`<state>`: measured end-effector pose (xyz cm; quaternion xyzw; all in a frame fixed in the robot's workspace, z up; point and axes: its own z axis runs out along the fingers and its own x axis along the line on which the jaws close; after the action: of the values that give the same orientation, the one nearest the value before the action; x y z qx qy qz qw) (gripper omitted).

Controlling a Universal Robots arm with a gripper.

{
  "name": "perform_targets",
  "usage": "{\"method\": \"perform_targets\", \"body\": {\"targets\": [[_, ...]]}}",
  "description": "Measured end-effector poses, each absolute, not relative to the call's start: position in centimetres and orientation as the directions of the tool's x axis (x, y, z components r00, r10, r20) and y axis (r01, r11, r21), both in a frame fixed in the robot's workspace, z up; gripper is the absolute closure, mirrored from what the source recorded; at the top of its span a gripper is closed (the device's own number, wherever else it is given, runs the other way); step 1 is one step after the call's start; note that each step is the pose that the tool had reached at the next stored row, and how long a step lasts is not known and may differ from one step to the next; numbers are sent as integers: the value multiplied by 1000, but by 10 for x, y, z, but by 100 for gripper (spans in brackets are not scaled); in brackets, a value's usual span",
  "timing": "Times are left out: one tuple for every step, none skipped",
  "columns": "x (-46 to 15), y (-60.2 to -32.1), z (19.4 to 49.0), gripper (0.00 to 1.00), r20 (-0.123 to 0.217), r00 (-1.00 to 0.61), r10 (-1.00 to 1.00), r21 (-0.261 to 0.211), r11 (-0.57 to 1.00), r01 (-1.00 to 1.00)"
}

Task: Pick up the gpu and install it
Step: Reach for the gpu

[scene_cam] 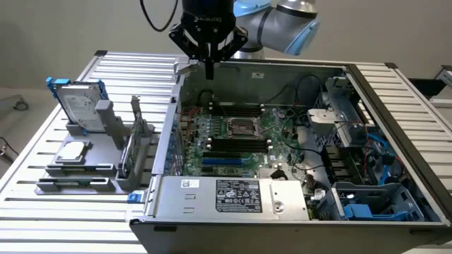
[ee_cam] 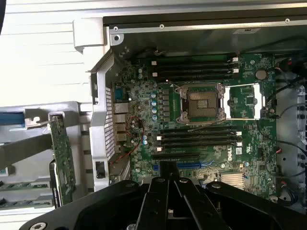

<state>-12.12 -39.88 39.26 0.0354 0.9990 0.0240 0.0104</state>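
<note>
The gpu [scene_cam: 134, 145] stands on edge in a grey holder on the slatted table, to the exterior view's left of the open computer case; in the wrist view its green board [ee_cam: 62, 158] lies just outside the case wall. My gripper [scene_cam: 209, 73] hangs above the case's left half, well above and to the right of the gpu. Its black fingers meet at a single tip [ee_cam: 168, 168], shut on nothing. Beneath it lies the motherboard [scene_cam: 233, 138] with its expansion slots [scene_cam: 224, 159].
A silver hard drive with blue rails [scene_cam: 78, 106] and a small square processor chip [scene_cam: 72, 152] sit in the same holder. Inside the case are the processor socket [ee_cam: 201, 103], the power supply [scene_cam: 233, 196], cables and a drive cage [scene_cam: 353, 137].
</note>
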Motion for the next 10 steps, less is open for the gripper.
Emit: {"method": "perform_targets", "body": {"targets": [[-121, -399, 393, 89, -19, -997, 71, 49, 996, 70], [-121, -399, 393, 89, -19, -997, 71, 49, 996, 70], [-121, -399, 393, 89, -19, -997, 71, 49, 996, 70], [-121, -399, 393, 89, -19, -997, 71, 49, 996, 70], [-121, -399, 393, 89, -19, -997, 71, 49, 996, 70], [-121, -399, 393, 89, -19, -997, 71, 49, 996, 70], [-121, -399, 393, 89, -19, -997, 71, 49, 996, 70], [-121, -399, 393, 89, -19, -997, 71, 49, 996, 70], [-121, -399, 393, 89, -19, -997, 71, 49, 996, 70], [-121, -399, 393, 89, -19, -997, 71, 49, 996, 70]]}}
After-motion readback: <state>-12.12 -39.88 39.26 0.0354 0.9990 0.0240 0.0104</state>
